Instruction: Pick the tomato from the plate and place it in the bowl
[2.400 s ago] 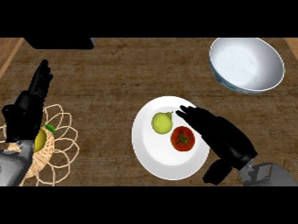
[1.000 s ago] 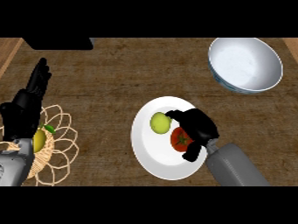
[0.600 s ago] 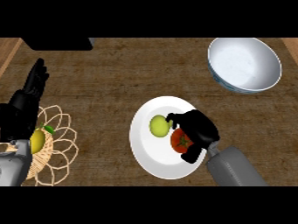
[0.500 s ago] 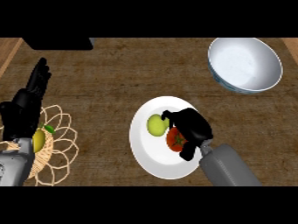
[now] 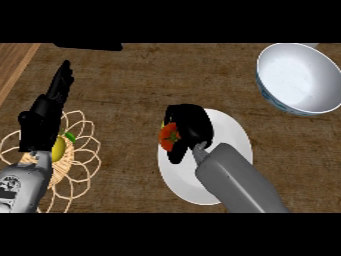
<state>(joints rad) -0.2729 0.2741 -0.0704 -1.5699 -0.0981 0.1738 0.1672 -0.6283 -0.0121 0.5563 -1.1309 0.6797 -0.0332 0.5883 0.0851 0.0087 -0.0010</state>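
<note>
Our right hand (image 5: 190,126) curls round the tomato (image 5: 168,137) at the plate's (image 5: 232,135) left rim. Bowl (image 5: 303,78) far right. Left hand (image 5: 46,112) rests open, fingers straight, over a wicker trivet (image 5: 81,165).

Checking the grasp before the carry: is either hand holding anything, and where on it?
The right hand is curled round the tomato, covering its right side. The left hand holds nothing.
</note>
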